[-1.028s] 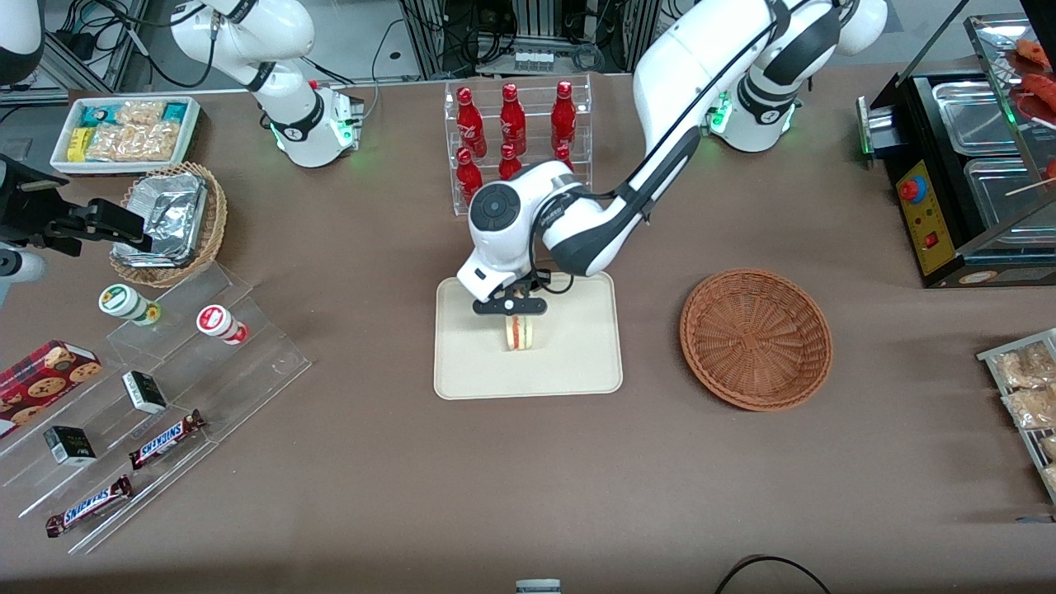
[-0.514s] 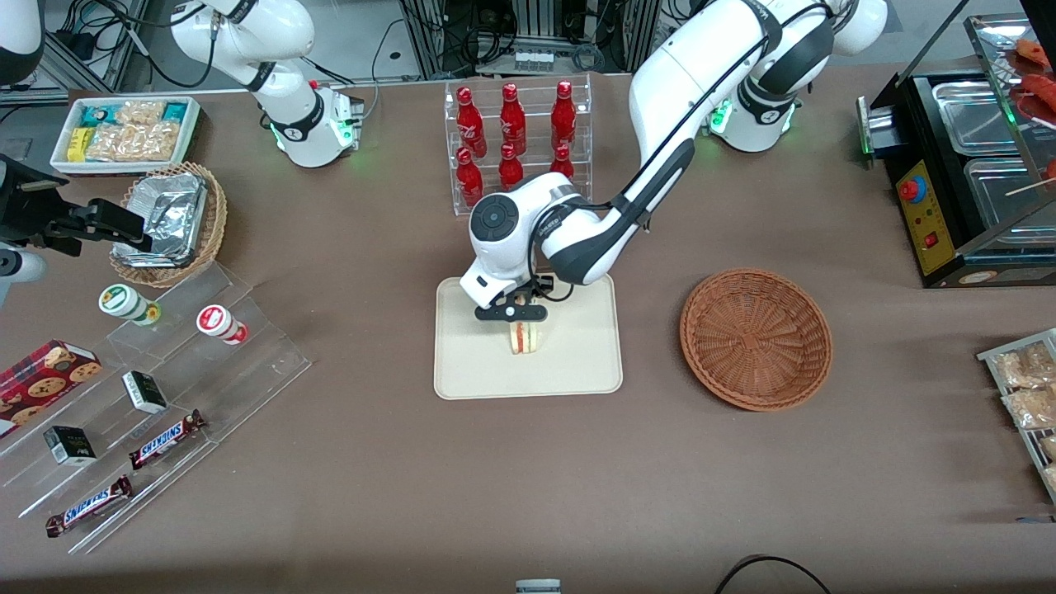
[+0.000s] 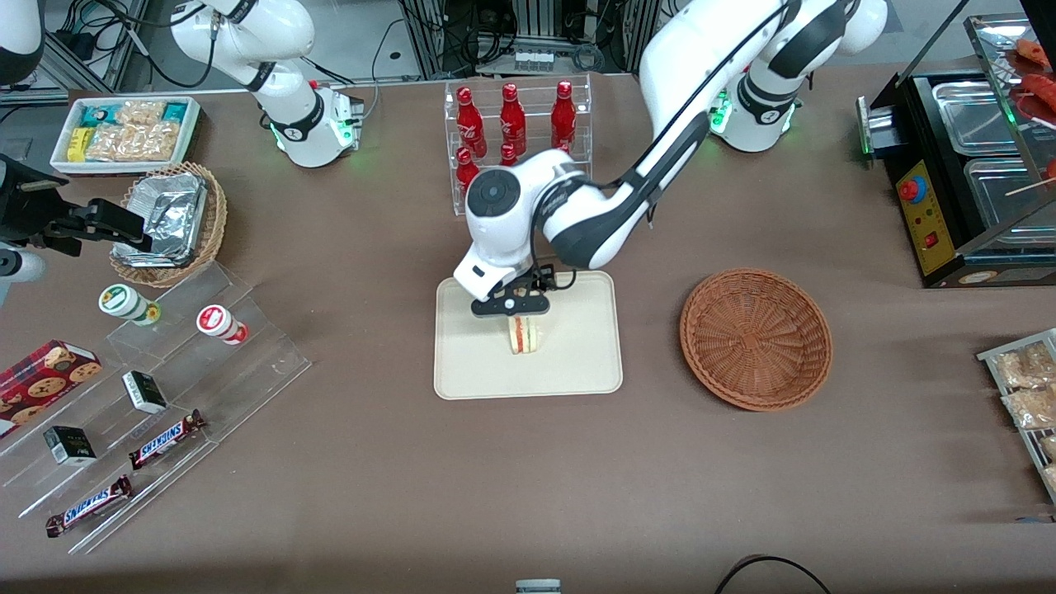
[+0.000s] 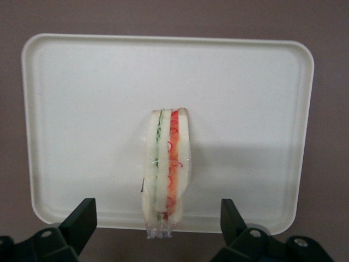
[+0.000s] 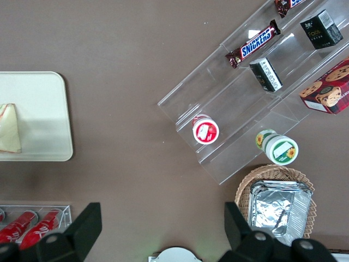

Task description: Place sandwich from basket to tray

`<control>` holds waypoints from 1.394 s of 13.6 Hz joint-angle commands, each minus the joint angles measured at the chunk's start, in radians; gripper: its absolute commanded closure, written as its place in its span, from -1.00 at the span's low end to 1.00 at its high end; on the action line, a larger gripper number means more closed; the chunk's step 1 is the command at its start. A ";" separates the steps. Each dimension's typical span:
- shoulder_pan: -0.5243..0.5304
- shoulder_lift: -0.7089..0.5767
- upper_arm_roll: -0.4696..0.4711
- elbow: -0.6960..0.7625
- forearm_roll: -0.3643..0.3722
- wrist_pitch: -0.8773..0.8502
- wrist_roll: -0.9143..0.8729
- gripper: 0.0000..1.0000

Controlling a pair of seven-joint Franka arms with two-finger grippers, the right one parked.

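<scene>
The sandwich (image 3: 523,336) stands on its long edge on the cream tray (image 3: 569,363), red and green filling toward the front camera. My gripper (image 3: 511,310) hovers just above it, open. In the left wrist view the black fingertips (image 4: 83,217) stand wide apart on either side of the sandwich (image 4: 166,174), touching neither it nor the tray (image 4: 82,109). The right wrist view catches the sandwich (image 5: 10,129) on the tray (image 5: 43,109). Beside the tray, toward the working arm's end, the reddish-brown basket (image 3: 755,338) holds nothing.
A clear rack of red bottles (image 3: 516,124) stands farther from the front camera than the tray, close to my arm. A stepped acrylic shelf of snacks (image 3: 157,396) and a foil-lined wicker basket (image 3: 169,223) lie toward the parked arm's end. A black food warmer (image 3: 965,173) is toward the working arm's end.
The arm dipped toward the tray, then rose again. The sandwich has shifted slightly nearer the front camera and now stands free on the tray under the lifted gripper.
</scene>
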 commanded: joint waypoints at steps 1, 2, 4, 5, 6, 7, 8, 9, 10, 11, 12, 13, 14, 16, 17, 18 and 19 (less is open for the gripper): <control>0.070 -0.123 0.004 -0.023 0.008 -0.091 -0.046 -1.00; 0.105 -0.162 0.002 -0.023 0.006 -0.122 -0.041 -1.00; 0.183 -0.232 0.000 -0.023 -0.023 -0.193 -0.029 -1.00; 0.225 -0.264 0.000 -0.025 -0.050 -0.216 -0.011 -1.00; 0.268 -0.300 0.000 -0.034 -0.070 -0.249 0.045 -1.00; 0.311 -0.338 0.000 -0.049 -0.101 -0.286 0.105 -1.00; 0.358 -0.376 0.000 -0.075 -0.125 -0.309 0.156 -1.00; 0.400 -0.422 0.000 -0.112 -0.130 -0.314 0.210 -1.00; 0.436 -0.465 0.000 -0.155 -0.136 -0.319 0.263 -1.00; 0.470 -0.519 0.002 -0.210 -0.153 -0.316 0.328 -1.00; 0.509 -0.570 0.002 -0.259 -0.162 -0.313 0.397 -1.00; 0.551 -0.610 0.003 -0.288 -0.187 -0.319 0.472 -1.00; 0.594 -0.643 0.004 -0.313 -0.213 -0.323 0.538 -1.00; 0.609 -0.696 0.054 -0.353 -0.241 -0.339 0.651 -1.00; 0.575 -0.708 0.113 -0.365 -0.242 -0.342 0.693 -1.00; 0.535 -0.716 0.170 -0.370 -0.248 -0.358 0.728 -1.00; 0.524 -0.720 0.212 -0.370 -0.250 -0.375 0.762 -1.00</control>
